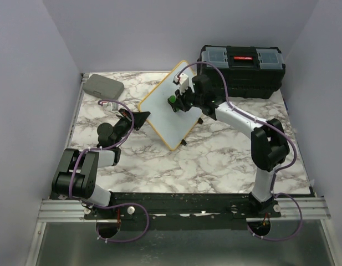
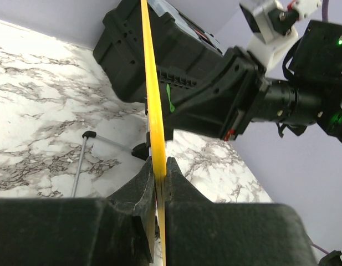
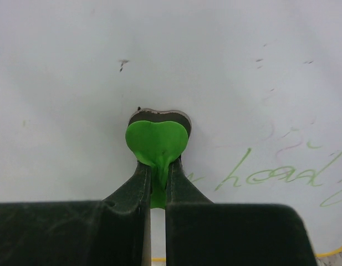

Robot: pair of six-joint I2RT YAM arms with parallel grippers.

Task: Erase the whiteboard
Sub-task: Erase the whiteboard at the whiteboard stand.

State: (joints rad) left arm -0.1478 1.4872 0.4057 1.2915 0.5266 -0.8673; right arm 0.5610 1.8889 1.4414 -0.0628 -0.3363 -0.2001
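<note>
1 whiteboard, tilted, edge pinched shut in left gripper. Right gripper clamps 1 green heart eraser against board face; green writing just right of it. 1 black toolbox behind right gripper, 1 grey case beyond left gripper.

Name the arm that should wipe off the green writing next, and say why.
Right. The right gripper is shut on the green heart-shaped eraser, close against the whiteboard beside the green writing. The left gripper is clamped on the board's yellow frame, holding it tilted up.
</note>
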